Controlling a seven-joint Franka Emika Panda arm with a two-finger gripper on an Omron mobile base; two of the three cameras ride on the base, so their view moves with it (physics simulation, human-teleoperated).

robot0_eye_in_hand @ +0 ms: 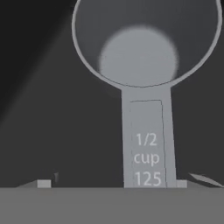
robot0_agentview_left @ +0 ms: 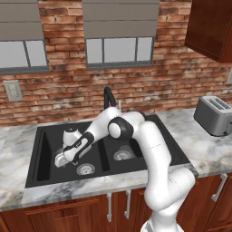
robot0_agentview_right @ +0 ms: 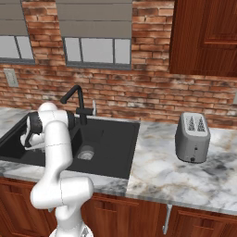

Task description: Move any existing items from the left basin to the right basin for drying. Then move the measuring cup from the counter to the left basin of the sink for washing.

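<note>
A grey measuring cup (robot0_eye_in_hand: 148,65) marked "1/2 cup 125" lies low in the left basin (robot0_agentview_left: 45,149) of the black sink. In the hand view its bowl is at the top and its handle (robot0_eye_in_hand: 148,144) runs down to the bottom edge. My gripper (robot0_eye_in_hand: 112,183) is open; the fingertips (robot0_eye_in_hand: 43,183) stand wide apart, with the handle close beside the right one. From the left base view, the gripper (robot0_agentview_left: 65,156) reaches down into the left basin right over the grey cup (robot0_agentview_left: 58,161). The right basin (robot0_agentview_left: 140,156) lies beyond the divider.
A black faucet (robot0_agentview_left: 108,97) rises behind the sink's middle. A silver toaster (robot0_agentview_left: 214,115) stands on the marble counter at the right. The basin divider (robot0_agentview_left: 103,156) runs just right of my forearm. A brick wall with windows backs the counter.
</note>
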